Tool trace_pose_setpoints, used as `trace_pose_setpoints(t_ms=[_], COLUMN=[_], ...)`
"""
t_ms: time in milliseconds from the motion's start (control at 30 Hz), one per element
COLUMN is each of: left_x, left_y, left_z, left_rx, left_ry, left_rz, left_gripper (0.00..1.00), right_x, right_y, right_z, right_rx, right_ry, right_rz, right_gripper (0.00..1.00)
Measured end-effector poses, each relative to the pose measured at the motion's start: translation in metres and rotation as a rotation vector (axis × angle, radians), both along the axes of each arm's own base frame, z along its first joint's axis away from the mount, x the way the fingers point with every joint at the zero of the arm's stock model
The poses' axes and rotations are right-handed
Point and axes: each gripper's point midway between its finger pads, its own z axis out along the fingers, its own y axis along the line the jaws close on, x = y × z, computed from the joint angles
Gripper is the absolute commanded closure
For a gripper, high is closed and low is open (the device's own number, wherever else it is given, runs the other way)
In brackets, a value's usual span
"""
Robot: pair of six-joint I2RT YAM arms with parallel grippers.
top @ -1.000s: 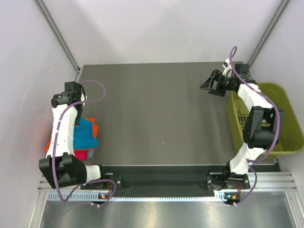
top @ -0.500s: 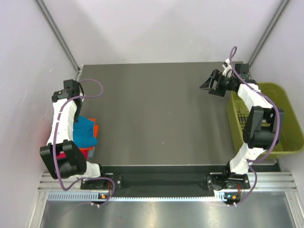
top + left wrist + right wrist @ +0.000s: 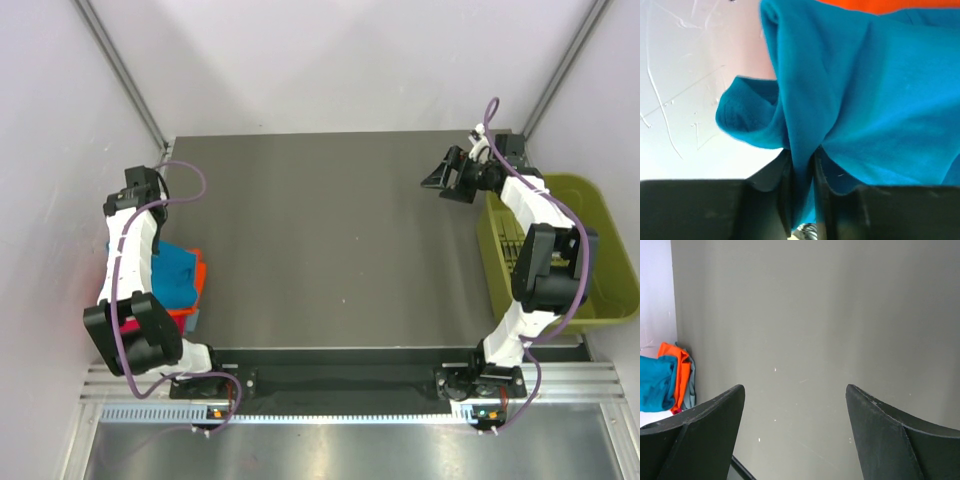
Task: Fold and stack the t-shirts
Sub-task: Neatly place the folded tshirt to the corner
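Teal-blue t-shirt point(image 3: 880, 90) w/ a fold still right btwn the jaws of the left gripper point(image 3: 802, 200), just starting to open on the cloth. Rest of it bunched just ahead of the jaws, one rounded flap off to their left. Orange t-shirt point(image 3: 875, 5) peeking out beyond the teal, farther from the jaws, touching it. Pile sitting at left edge of the table point(image 3: 330, 240) in top view. Right gripper point(image 3: 795, 386) spread wide, nothing btwn the jaws, just bare tabletop ahead, shirt pile way out front-left of them. Olive basket point(image 3: 600, 230) beside that arm.
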Motion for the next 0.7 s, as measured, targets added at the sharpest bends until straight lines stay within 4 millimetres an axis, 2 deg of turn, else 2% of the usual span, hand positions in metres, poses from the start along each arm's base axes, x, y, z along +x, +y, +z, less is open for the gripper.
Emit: trace_pose_setpoints(t_ms=[33,67,100,133,267,333,433,500,600,700], left_x=[0.001,0.002,0.004,0.006,0.030,0.044,0.061,0.071,0.094,0.118], left_y=[0.001,0.002,0.002,0.003,0.004,0.003,-0.005,-0.014,-0.041,-0.083], left_z=[0.001,0.002,0.004,0.008,0.039,0.058,0.082,0.094,0.121,0.162], left_rx=[0.005,0.010,0.012,0.015,0.018,0.013,-0.020,-0.061,-0.197,-0.387], left_ry=[-0.006,-0.016,-0.028,-0.041,-0.195,-0.283,-0.394,-0.457,-0.594,-0.762], left_rz=[0.003,0.009,0.013,0.013,0.026,0.018,-0.011,-0.038,-0.124,-0.257], left_gripper=[0.71,0.63,0.43,0.29,0.23,0.23,0.23,0.18,0.01,0.01], right_x=[0.000,0.000,0.000,0.000,-0.001,0.000,0.000,0.000,0.000,-0.002], right_y=[0.000,0.000,0.000,-0.001,-0.001,-0.001,-0.003,-0.004,-0.007,-0.013], right_z=[0.000,0.000,0.000,0.000,0.000,0.000,0.000,0.000,0.003,0.018], right_rx=[0.000,0.000,0.000,0.001,0.003,0.003,0.002,0.001,-0.002,-0.024], right_ry=[0.001,0.001,0.001,0.002,0.003,0.003,0.002,0.001,-0.006,-0.047], right_rz=[-0.001,-0.001,-0.001,-0.001,0.000,-0.001,-0.004,-0.007,-0.015,-0.030], right_gripper=[0.18,0.18,0.18,0.18,0.18,0.17,0.16,0.15,0.12,0.05])
